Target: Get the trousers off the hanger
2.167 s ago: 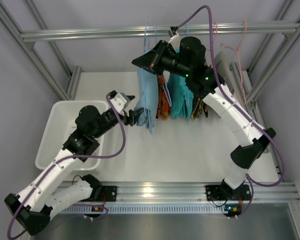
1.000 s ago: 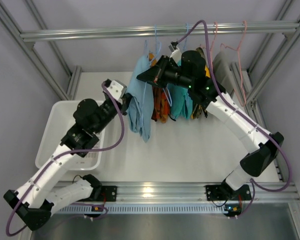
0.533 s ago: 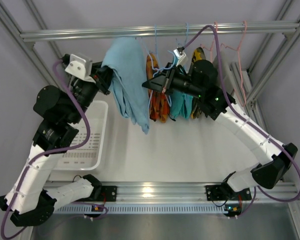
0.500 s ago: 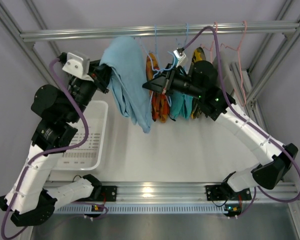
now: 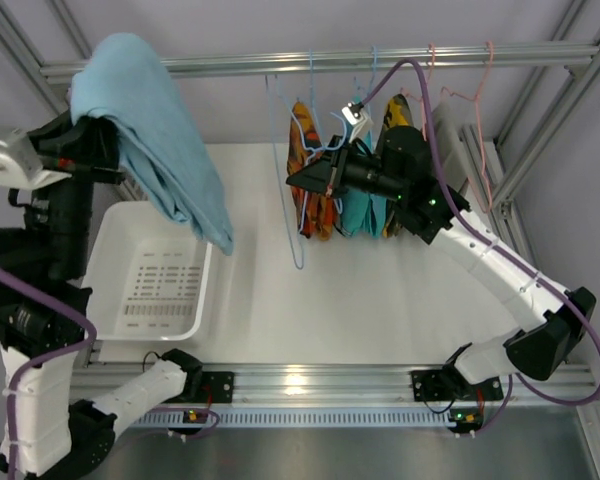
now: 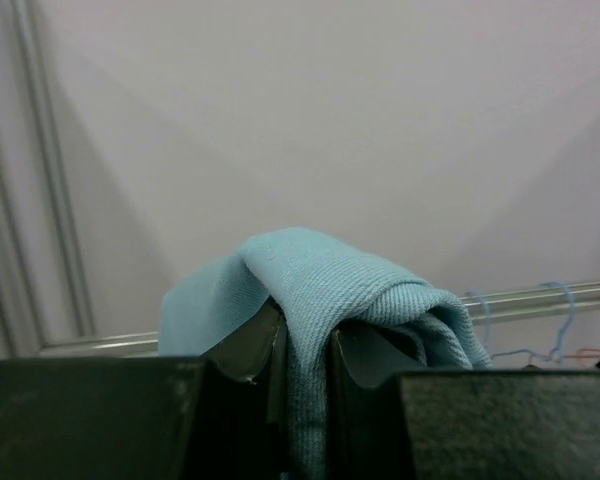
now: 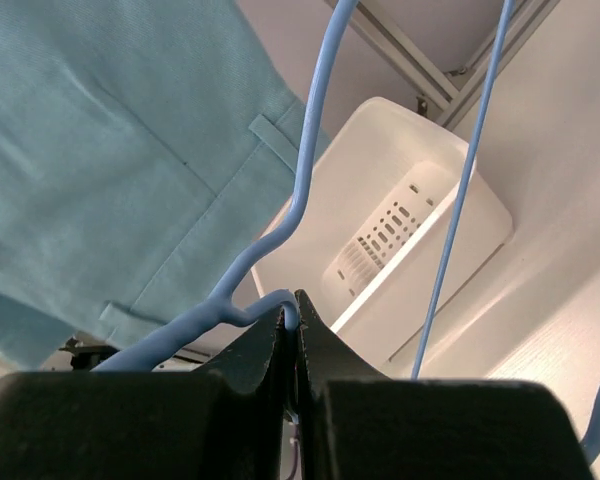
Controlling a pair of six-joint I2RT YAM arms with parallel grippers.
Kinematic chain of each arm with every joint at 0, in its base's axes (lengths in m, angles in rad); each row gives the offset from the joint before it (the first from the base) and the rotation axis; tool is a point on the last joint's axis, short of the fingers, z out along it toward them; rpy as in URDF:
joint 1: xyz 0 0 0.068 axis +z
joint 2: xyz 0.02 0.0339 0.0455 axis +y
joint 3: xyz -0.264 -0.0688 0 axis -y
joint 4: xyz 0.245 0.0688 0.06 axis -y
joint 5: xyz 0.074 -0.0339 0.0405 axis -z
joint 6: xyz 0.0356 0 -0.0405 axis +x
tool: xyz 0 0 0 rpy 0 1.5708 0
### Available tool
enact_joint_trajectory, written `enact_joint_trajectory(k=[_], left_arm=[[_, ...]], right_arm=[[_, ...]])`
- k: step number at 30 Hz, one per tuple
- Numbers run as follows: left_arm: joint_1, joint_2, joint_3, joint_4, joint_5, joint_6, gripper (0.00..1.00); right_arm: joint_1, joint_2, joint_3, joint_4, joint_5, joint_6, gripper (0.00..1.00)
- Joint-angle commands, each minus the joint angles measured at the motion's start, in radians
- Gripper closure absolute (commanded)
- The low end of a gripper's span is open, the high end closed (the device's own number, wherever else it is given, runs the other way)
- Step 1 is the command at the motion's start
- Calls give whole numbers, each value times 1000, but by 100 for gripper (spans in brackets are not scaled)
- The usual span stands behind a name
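High at far left, above the white perforated plastic bin (image 5: 120,250), the L gripper (image 5: 108,150) holds the plain sky-blue folded cloth trousers (image 5: 150,130). In the L wrist view the jaws are narrow, clamped on a fold of fabric, w/ the rest bunched over the fingers (image 6: 252,345). The cloth drapes down to the right; its lowest corner hangs over the bin's right side. The trousers are well apart from the thin light-blue wire hanger (image 5: 298,258), which is bare and hangs tilted below the aluminium rail (image 5: 230,64) near mid-frame.

The R gripper (image 5: 302,180) sits at the hanger's right side. In the R wrist view its jaws are almost closed, pinching the blue wire at a bend, w/ a 2nd strand of wire running past just beside it and the bin beyond.

Just right of the hanger an orange-patterned garment (image 5: 310,205) and a darker teal garment (image 5: 360,215) hang partly behind the R arm. Pink wire hangers (image 5: 460,95) are on the rail further right.
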Motion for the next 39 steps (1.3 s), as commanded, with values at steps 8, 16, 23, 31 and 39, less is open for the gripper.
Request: enact_joint_trajectory(k=[8,16,23,31,39], left_arm=[[138,-273,-312,121,-243,312,100],[205,-476,-599,55,-400,454,100],[225,-559,-847,-60,-541,459,100],[228,-464,-1002,-146,-436,189,100],[228,-201,-914,-104,-237,-124,100]], right_arm=[[18,-115,-9,50,-92,-92,100],[42,-148,-38,21,-102,-146,100],[65,-142,-28,12,-102,-175,100],[73,-109,-8,-10,-56,-164,100],[73,-89,5,-50,7,-101,100]])
